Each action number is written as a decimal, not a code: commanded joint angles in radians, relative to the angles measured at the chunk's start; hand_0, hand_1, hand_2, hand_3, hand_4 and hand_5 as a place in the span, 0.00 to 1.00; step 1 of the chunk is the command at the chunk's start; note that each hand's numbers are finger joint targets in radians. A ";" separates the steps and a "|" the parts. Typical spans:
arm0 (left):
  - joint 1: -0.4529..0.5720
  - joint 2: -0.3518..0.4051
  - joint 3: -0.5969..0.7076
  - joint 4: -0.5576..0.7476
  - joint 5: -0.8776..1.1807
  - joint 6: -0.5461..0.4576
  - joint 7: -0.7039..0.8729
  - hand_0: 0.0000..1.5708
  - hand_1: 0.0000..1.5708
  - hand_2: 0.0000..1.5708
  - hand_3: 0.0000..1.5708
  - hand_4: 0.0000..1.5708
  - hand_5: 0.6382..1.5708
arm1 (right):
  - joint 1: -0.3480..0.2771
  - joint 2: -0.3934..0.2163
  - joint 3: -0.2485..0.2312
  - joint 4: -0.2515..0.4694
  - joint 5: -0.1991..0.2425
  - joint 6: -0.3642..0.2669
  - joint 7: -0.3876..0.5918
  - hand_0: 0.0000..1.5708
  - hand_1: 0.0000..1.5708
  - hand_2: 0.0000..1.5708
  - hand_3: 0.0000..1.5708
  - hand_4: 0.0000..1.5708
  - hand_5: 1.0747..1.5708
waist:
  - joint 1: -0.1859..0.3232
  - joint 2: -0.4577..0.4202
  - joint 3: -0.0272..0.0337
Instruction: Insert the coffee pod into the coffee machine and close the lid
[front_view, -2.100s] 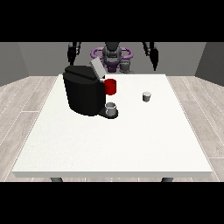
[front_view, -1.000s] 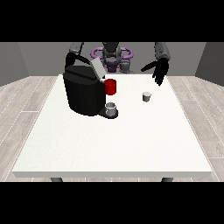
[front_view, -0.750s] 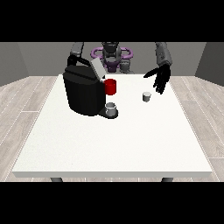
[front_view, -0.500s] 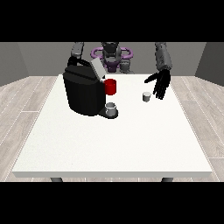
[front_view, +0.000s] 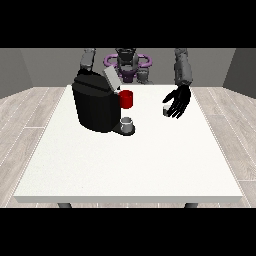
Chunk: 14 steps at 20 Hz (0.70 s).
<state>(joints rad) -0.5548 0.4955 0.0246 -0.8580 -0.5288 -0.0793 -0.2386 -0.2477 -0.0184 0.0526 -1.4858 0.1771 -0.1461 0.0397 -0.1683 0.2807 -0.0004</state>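
On the large white table (front_view: 150, 165), front view, the biggest item is the black coffee machine (front_view: 95, 107), standing toward the view's left and the robot's side, its grey lid (front_view: 111, 79) tilted up and open. A red part (front_view: 127, 99) sticks out of the machine's front face, and a small grey cup (front_view: 127, 122) sits on the drip base below it. Next in size: the hand at the view's right (front_view: 178, 101), hanging from its grey forearm just over the table, fingers spread and only slightly bent, palm turned toward the machine; it has hold of nothing yet. The coffee pod (front_view: 166, 111), small and pale grey, stands on the table immediately at the hand's inner edge, near the thumb side; contact cannot be confirmed, and the fingers are not closed round it. Pod and machine are well apart. The hand at the view's left is hidden behind the machine, only its grey arm showing above; its finger state cannot be told. Judgement: step in hand is the approach to grasp the pod; insertion and lid closing not yet done. Risks from here: the pod is small and light-looking, so fingers closing off-centre could tip it or push it along the table; a pod gripped tilted may catch on the machine's opening; the raised lid could be knocked by the arm on the way in.
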 joint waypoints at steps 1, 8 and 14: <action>-0.025 -0.011 -0.042 0.036 -0.096 0.097 -0.053 0.68 0.68 0.70 0.58 0.29 1.00 | -0.049 0.008 -0.003 0.010 0.006 -0.009 0.014 0.00 0.00 0.00 0.00 0.00 1.00 | 0.003 0.023 -0.0001; -0.039 -0.002 -0.117 0.096 -0.217 0.062 0.007 0.53 0.53 0.64 0.55 0.22 1.00 | -0.011 -0.016 -0.021 0.092 -0.029 0.044 -0.070 0.00 0.00 0.00 0.00 0.00 1.00 | -0.013 -0.010 0.0006; -0.099 0.001 -0.141 0.152 -0.291 0.036 0.025 0.50 0.50 0.61 0.54 0.25 1.00 | -0.055 -0.008 -0.055 0.172 -0.035 0.022 -0.108 0.00 0.00 0.00 0.00 0.00 1.00 | 0.007 0.016 0.0006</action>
<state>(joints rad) -0.6268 0.4945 -0.0998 -0.7326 -0.7731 -0.0333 -0.2282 -0.2841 -0.0114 0.0342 -1.3767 0.1627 -0.1365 -0.0168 -0.1744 0.2803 0.0004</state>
